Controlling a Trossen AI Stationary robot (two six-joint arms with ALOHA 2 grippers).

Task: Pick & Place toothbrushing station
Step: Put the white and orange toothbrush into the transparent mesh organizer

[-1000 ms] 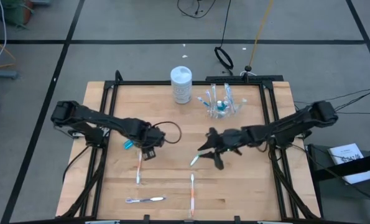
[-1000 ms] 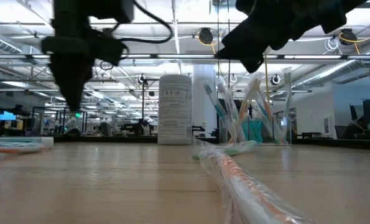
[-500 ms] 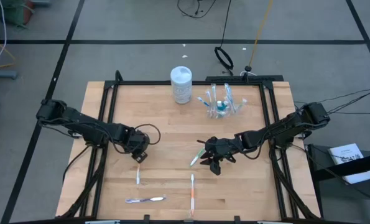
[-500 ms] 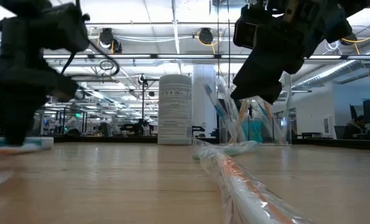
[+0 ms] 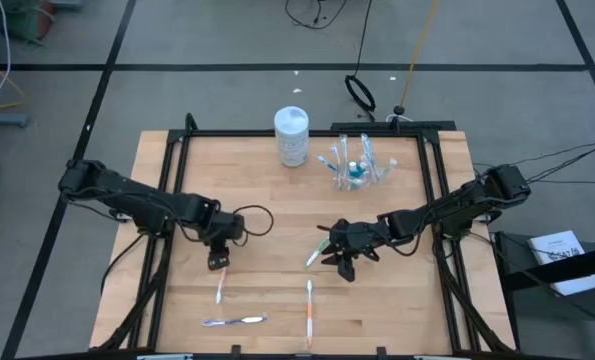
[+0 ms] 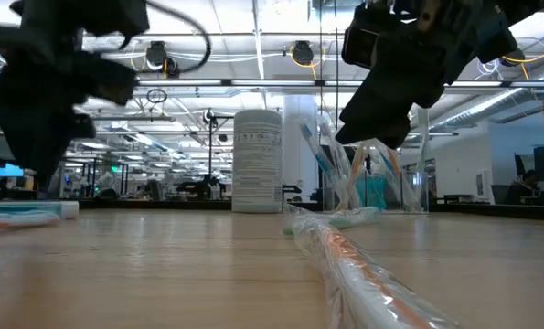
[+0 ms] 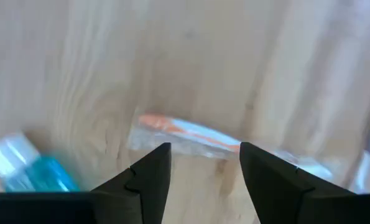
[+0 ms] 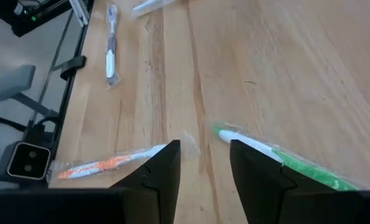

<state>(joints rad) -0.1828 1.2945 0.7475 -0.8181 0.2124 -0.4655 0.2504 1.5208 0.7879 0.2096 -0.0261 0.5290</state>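
A clear plastic cup (image 5: 355, 168) at the far right of the table holds several toothbrushes and a blue tube. Wrapped toothbrushes lie flat on the wood. A green one (image 5: 315, 252) lies at centre, an orange one (image 5: 220, 285) at the left, another orange one (image 5: 309, 310) and a blue-white one (image 5: 234, 321) near the front edge. My left gripper (image 5: 217, 263) is open above the far end of the left orange toothbrush (image 7: 188, 132). A small blue toothpaste tube (image 7: 29, 169) lies beside it. My right gripper (image 5: 339, 258) is open just right of the green toothbrush (image 8: 278, 160).
A white lidded canister (image 5: 291, 135) stands at the far edge, left of the cup. A black frame (image 5: 177, 150) borders the table. Bare wood lies between the two grippers and along the table's right side.
My left gripper has gone toward the table's near edge and a little left. It now hangs over the left orange toothbrush's far end, and its arm has drawn back to the left. My right gripper has gone a little toward the near edge and down beside the green toothbrush, then kept still.
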